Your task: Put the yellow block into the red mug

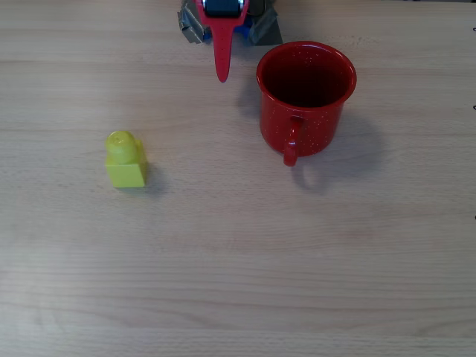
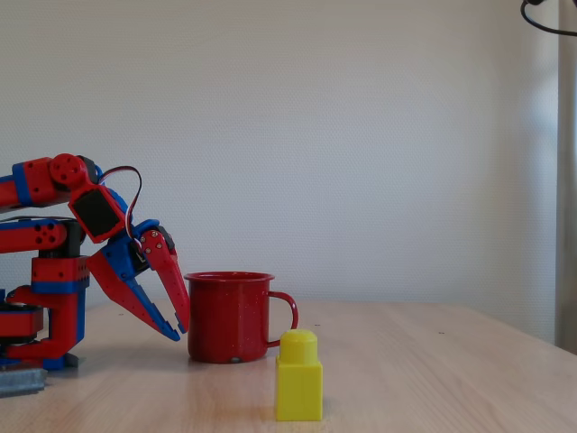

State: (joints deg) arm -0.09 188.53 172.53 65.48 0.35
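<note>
Reaching comes first, I judge, since my red-and-blue two-finger gripper (image 2: 176, 332) hangs low near the arm's base with its fingers a little apart and nothing between them. In the overhead view the gripper (image 1: 222, 73) points down the picture from the far edge, just left of the glossy red speckled enamel mug (image 1: 306, 97). The small bright yellow plastic brick with one round stud (image 1: 125, 161) stands upright on the pale wooden table (image 1: 238, 282), well apart from the mug, to its left and nearer the bottom of that view. To do this well, I should swing left clear of the mug's rim, open wider, descend over the stud, and close on the cube's flat sides rather than the rounded top.
</note>
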